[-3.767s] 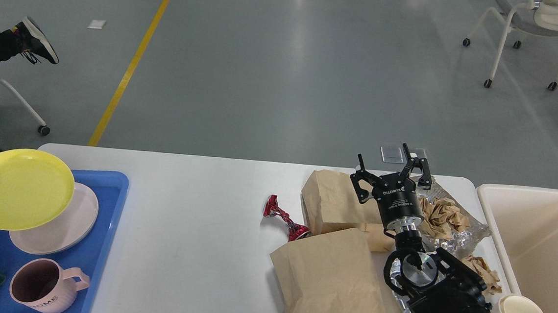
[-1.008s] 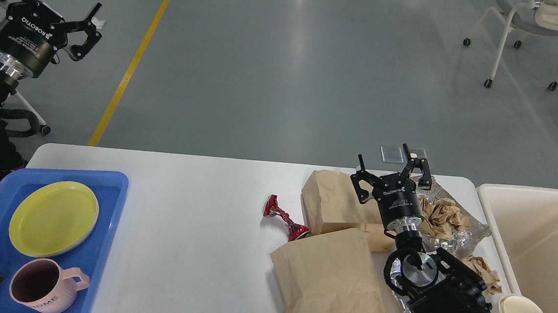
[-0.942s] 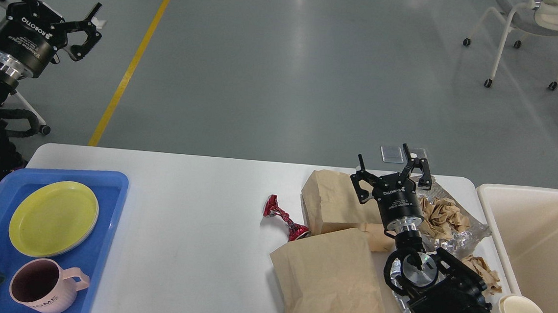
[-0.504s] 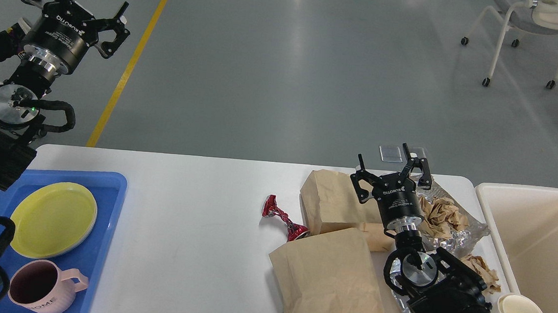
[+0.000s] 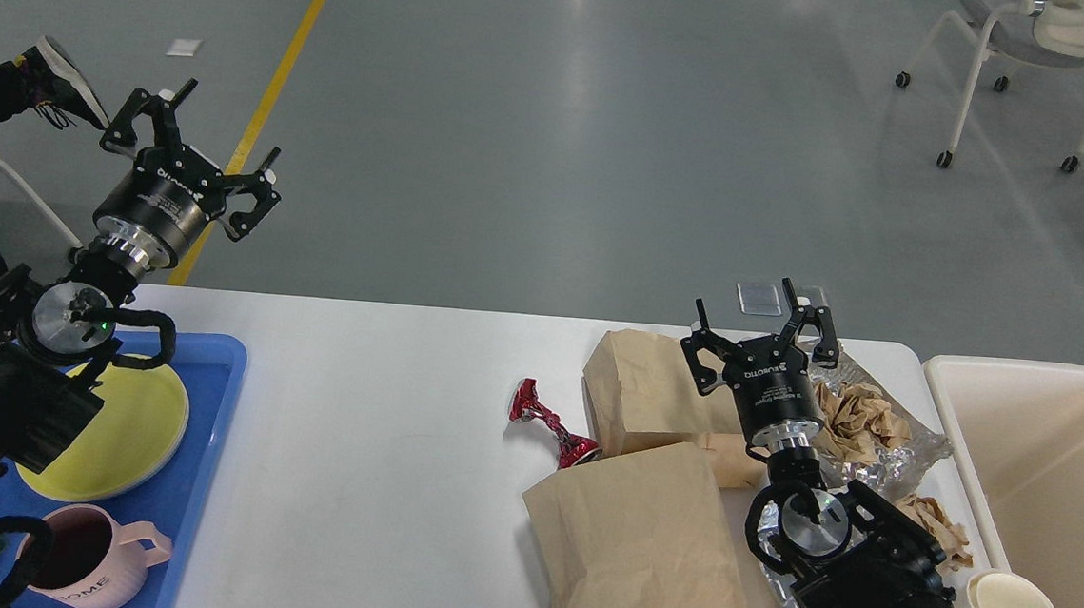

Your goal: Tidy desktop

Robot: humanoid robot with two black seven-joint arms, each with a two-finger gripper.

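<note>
The white desktop (image 5: 373,407) fills the lower half of the head view. My left gripper (image 5: 193,139) is open and empty, raised above the desktop's far left corner beside the blue tray (image 5: 210,414). My right gripper (image 5: 761,331) is open and empty, held over two brown paper bags (image 5: 650,397) (image 5: 639,549). A crushed red can (image 5: 548,422) lies left of the bags. Crumpled brown paper (image 5: 854,416) on foil (image 5: 903,468) lies to the right of the gripper.
The tray holds a yellow plate (image 5: 138,424) and a pink mug (image 5: 99,564), partly hidden by my left arm. A cream bin (image 5: 1047,454) stands at the right edge. A small white cup (image 5: 1012,602) sits by my right arm. A chair (image 5: 1027,52) stands far back.
My left arm set the yellow plate on the tray stack, let go, rose, and has now swung right and down toward the desktop. The right arm has not moved.
</note>
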